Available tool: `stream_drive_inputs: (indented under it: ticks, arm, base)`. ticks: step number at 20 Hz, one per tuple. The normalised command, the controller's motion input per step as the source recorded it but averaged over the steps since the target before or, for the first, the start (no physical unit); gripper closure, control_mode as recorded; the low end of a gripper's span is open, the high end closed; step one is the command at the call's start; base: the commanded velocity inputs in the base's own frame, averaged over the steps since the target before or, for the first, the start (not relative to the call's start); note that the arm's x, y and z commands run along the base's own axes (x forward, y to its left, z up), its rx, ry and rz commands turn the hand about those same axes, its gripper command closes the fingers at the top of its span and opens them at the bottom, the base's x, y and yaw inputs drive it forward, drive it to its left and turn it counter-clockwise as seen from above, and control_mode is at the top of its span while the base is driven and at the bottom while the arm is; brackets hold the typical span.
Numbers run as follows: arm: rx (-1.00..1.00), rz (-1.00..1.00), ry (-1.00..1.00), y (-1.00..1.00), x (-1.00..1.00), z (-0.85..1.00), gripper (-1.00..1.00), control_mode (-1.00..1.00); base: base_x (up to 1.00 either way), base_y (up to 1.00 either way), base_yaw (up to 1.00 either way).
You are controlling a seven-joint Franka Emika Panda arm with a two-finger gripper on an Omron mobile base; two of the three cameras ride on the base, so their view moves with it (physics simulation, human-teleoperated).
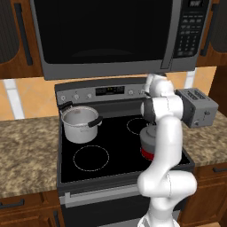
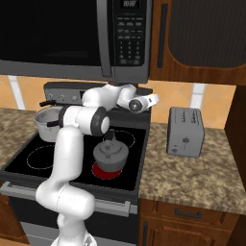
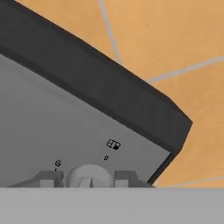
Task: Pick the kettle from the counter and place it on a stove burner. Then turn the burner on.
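The dark grey kettle (image 2: pixel 110 153) stands upright on the front right burner (image 2: pixel 102 173) of the black stovetop, and that burner glows red under it. In the left base view the kettle (image 1: pixel 146 135) is half hidden behind my arm. My gripper (image 3: pixel 87 180) is up at the right end of the stove's grey control panel (image 3: pixel 65 131), apart from the kettle. Its fingertips (image 3: pixel 48 179) sit on either side of a round knob (image 3: pixel 89 175), open around it. The hand (image 2: pixel 141 103) reaches over the stove's back edge. The speckled counter (image 2: pixel 192 173) flanks the stove.
A shiny steel pot (image 1: pixel 80 124) with black handles stands on the back left burner. A grey toaster (image 2: pixel 186 130) sits on the counter to the right of the stove. A microwave (image 1: pixel 111 35) hangs low above the stove, close over my hand.
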Motion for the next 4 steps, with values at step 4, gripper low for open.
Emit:
stream_drive_inputs:
  ticks: [4]
  arm:
    - [-0.33,0.36,-0.38,0.29,-0.07,-0.07,1.0,-1.0]
  base:
    - [0.0,0.0,0.0]
